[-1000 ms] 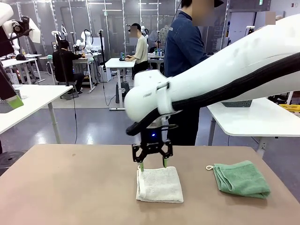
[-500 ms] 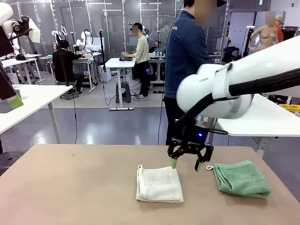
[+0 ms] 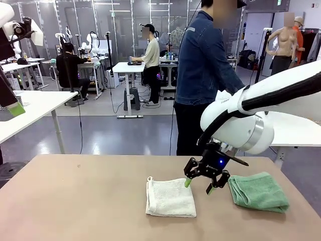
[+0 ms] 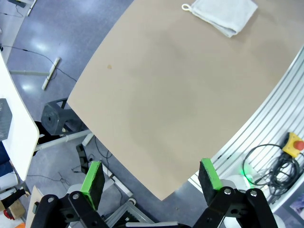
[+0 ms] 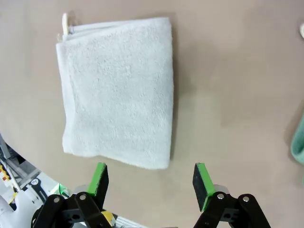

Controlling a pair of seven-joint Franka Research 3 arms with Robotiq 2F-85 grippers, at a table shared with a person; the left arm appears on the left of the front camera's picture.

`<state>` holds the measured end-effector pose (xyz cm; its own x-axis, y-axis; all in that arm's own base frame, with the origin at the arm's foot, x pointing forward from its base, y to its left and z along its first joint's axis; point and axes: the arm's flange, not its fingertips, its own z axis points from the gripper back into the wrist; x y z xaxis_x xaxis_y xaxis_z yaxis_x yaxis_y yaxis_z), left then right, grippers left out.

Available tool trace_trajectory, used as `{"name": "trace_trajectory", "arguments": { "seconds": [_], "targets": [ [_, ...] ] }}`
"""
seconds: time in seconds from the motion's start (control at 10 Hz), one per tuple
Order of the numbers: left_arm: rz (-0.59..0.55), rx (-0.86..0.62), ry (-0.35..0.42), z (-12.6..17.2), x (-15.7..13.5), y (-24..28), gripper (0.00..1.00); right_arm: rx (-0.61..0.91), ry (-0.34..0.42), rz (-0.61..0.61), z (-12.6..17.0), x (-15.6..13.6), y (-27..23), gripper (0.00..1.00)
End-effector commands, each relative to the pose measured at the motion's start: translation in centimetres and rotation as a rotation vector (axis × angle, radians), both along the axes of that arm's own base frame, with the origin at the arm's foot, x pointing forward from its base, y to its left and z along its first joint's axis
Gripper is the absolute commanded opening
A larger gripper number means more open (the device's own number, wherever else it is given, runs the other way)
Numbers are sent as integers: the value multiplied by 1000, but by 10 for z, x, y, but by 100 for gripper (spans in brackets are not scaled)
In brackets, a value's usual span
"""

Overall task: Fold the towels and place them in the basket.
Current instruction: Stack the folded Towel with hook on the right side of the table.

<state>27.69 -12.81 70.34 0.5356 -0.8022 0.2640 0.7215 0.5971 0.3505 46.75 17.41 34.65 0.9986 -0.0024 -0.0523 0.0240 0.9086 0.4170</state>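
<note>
**Right gripper hangs open between two folded towels**

The cream-white towel (image 3: 170, 198) lies folded in a neat rectangle near the middle of the tabletop (image 3: 75, 196), its small loop at the far left corner. The mint green towel (image 3: 258, 191) lies folded well to its right, close to the tabletop's right edge. The basket is not seen on the tabletop in these views.

The right gripper (image 3: 198, 186) hangs between the two towels, just above the cream-white towel's far right corner and close to the green towel's left edge. Its jaws stand wide apart and hold nothing; the right wrist view looks straight down past the green pads onto bare tabletop beside the cream-white towel. The arm reaches in from the right with the wrist tilted, so the fingers point down and slightly leftward.

The left gripper (image 4: 151, 175) is raised high beyond the tabletop's edge, jaws fully spread and empty, looking down at the tabletop from far off.

The likely risk: a pinch on only the top layer of either towel would let the fold fall open when lifted. Coming down at a tilt, a finger could also drag a towel's edge and rumple it. With no basket in sight, where a lifted towel should go is unclear.

A person (image 3: 203, 75) stands at the far side.
</note>
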Motion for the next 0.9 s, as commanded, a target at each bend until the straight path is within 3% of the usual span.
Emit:
{"name": "trace_trajectory", "arguments": {
  "seconds": [0.0, 0.4, 0.8],
  "targets": [
    [15, 13, -18, 1, 0, 0, 100, 36, -52, -22, -26, 11, 3, 90],
    [15, 13, -18, 1, 0, 0, 100, 137, -71, -51, -59, 23, 12, 90],
    [15, 13, -18, 1, 0, 0, 100, 157, -34, -52, -76, 22, 24, 90]
  ]
}}
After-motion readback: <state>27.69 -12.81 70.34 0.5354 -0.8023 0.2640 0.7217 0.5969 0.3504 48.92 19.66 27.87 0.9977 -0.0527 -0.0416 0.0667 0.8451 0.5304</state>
